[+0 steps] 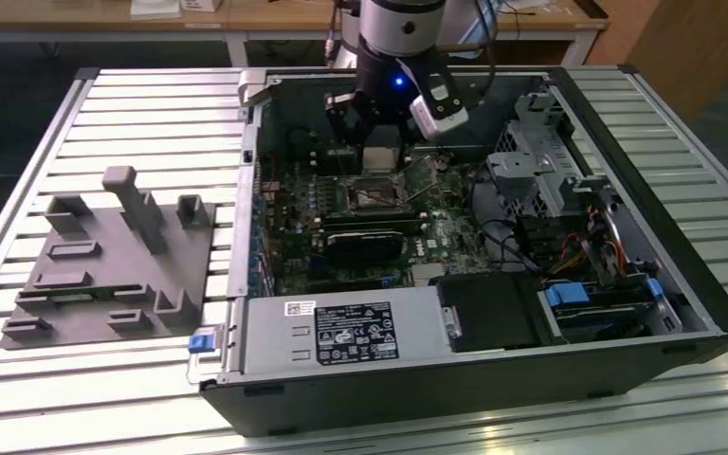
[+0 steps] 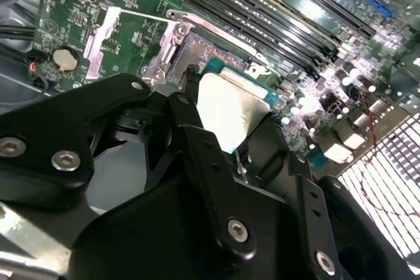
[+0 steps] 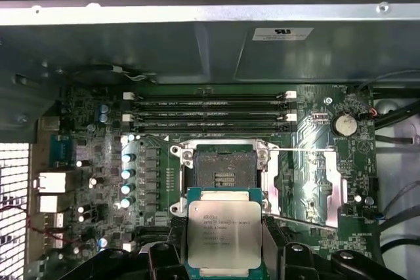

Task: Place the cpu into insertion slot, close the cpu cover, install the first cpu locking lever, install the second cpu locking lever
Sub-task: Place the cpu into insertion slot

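Note:
My gripper (image 3: 224,248) is shut on the cpu (image 3: 224,231), a flat square chip with a silver-grey top, one black finger (image 3: 172,254) on each side. The chip hangs tilted, just short of the insertion slot (image 3: 223,168), whose dark square socket lies bare on the green motherboard. The cpu cover (image 3: 339,185), a silver frame with a window, lies swung open beside the socket, with a thin wire locking lever (image 3: 303,151) along its edge. The second wrist view shows the cpu (image 2: 230,106) tilted over the insertion slot (image 2: 197,54) and the cpu cover (image 2: 97,44). In the exterior view the gripper (image 1: 383,152) hovers inside the case above the slot (image 1: 371,196).
Long black memory slots (image 3: 210,113) run just beyond the socket. The case's metal wall (image 3: 197,37) rises behind them. A power supply (image 1: 338,332), a drive cage (image 1: 541,161) and cables (image 1: 591,251) crowd the case. A grey fixture (image 1: 111,261) sits on the slatted table at the exterior view's left.

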### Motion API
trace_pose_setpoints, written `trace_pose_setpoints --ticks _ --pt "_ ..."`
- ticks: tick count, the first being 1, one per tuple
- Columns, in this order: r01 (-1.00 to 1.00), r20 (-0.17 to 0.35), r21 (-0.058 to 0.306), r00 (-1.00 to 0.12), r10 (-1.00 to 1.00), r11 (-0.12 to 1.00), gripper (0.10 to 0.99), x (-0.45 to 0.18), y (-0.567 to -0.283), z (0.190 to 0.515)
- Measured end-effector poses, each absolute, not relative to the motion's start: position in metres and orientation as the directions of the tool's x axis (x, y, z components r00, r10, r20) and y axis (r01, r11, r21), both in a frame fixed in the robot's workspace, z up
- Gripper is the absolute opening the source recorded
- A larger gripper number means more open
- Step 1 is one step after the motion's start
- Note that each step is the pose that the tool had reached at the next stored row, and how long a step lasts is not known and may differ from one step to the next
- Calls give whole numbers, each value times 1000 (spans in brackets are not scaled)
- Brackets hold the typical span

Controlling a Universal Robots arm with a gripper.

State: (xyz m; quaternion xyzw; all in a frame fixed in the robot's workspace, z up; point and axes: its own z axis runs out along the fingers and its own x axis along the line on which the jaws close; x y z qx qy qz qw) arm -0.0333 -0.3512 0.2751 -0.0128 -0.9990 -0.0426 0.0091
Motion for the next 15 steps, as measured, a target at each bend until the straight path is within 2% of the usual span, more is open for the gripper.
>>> trace_pose_setpoints --ticks 15 --pt "19 7 85 -1000 19 996 541 -30 -348 255"
